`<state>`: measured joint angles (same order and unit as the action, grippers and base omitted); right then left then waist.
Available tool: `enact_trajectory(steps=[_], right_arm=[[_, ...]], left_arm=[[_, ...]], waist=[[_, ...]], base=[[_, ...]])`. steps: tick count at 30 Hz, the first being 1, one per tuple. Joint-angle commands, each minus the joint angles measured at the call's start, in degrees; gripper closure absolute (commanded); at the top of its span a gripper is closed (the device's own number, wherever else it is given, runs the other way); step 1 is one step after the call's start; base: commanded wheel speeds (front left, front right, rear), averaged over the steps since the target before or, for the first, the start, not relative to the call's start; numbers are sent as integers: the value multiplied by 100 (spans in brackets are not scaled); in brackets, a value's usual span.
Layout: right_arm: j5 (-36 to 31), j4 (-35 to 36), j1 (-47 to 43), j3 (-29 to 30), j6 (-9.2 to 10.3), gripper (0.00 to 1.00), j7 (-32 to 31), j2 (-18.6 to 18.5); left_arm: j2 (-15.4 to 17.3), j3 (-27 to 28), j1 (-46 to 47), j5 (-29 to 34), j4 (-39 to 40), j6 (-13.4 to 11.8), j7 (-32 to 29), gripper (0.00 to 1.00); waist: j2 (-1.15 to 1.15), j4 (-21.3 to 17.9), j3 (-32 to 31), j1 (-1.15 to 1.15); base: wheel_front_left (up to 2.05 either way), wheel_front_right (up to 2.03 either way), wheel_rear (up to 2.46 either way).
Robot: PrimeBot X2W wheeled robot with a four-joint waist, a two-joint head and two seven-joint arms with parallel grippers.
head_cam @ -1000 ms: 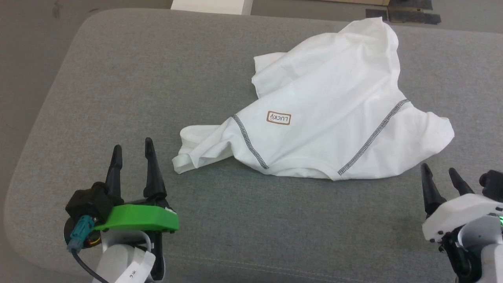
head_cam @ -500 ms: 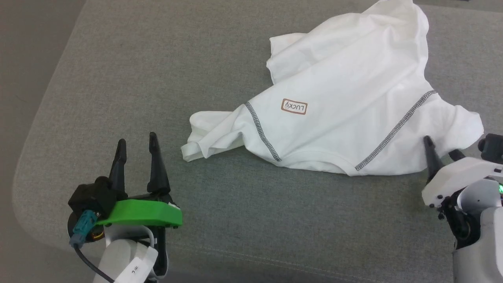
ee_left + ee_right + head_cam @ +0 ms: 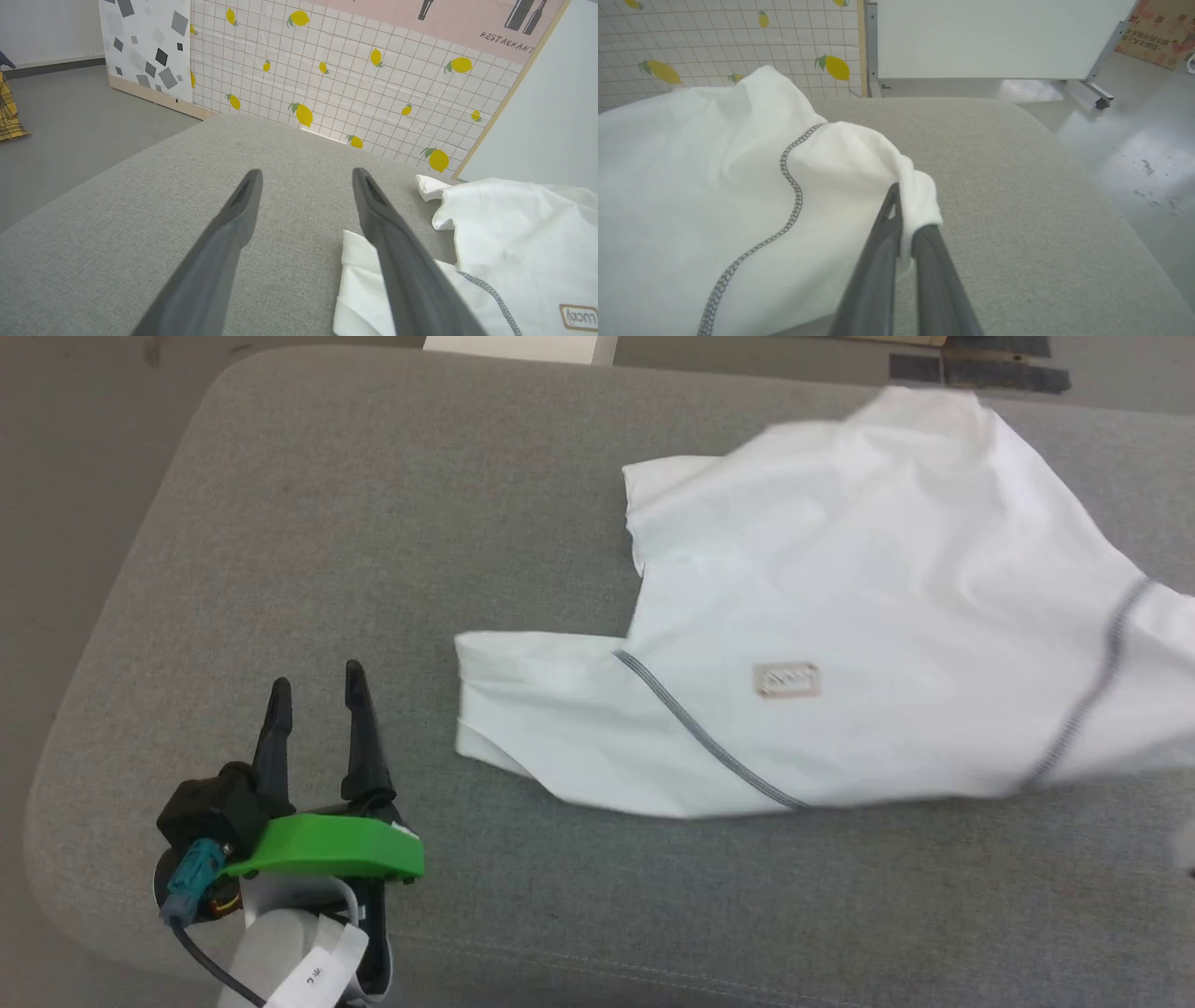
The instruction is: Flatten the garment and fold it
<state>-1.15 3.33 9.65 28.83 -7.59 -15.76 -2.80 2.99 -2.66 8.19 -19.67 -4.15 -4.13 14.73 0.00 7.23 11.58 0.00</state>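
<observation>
Grey upholstered surface (image 3: 373, 523); lemon-print grid wall (image 3: 327, 70); grey floor (image 3: 70, 116); white panel (image 3: 994, 37).

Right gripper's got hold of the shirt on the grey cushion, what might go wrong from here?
1. The right gripper pinches just a small bunch at the edge of the garment; the thin fabric may slip out under a pull.
2. The left gripper is open and apart from the garment, so a one-sided pull may drag it rather than flatten it.
3. The sleeve end near it looks doubled over and could stay creased.
</observation>
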Motion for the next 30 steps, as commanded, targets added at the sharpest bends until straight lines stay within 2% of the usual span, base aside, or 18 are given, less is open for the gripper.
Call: enact_trajectory(steps=[1,5,7,10,16,17,18,19,24,30], right_arm=[[-162,303,-181,196,10,100,-136,-8],[-275,959,-479,758,10,100,-437,-8],[-153,956,-577,988,10,100,-606,-8],[116,530,-760,1034,10,100,-966,-8],[779,-692,-909,633,10,100,-1255,-8],[847,-840,-908,563,10,77,-1233,-8],[910,-931,-916,509,10,17,-1219,-8],[973,-1020,-926,465,10,0,-1193,-8],[989,-907,-1090,457,10,0,-867,-8],[792,-10,-1267,433,10,0,12,-8]], left_arm=[[-12,26,-55,-10,-17,23,27,0],[-12,33,-123,-19,13,12,27,0],[-12,31,-146,-20,13,15,27,0],[-12,11,-157,-25,4,20,27,0],[-12,-22,-141,14,-67,69,27,0],[-12,-21,-138,27,-96,86,27,0],[-12,-26,-142,39,-112,90,27,0],[-12,-32,-155,49,-127,92,27,0],[-12,-106,-192,86,-219,138,27,0],[-12,-222,-173,133,-565,127,21,0]], waist=[[0,-79,-92,0],[0,-158,-133,0],[0,-197,-136,0],[0,-242,-131,0],[0,-359,-119,0],[0,-388,-135,0],[0,-412,-152,0],[0,-448,-177,0],[0,-606,-282,0],[0,-963,-327,0]], base=[[0,0,0],[0,0,0],[0,0,0],[0,0,0],[0,0,0],[0,0,0],[0,0,0],[0,0,0],[0,0,0],[0,0,0]])
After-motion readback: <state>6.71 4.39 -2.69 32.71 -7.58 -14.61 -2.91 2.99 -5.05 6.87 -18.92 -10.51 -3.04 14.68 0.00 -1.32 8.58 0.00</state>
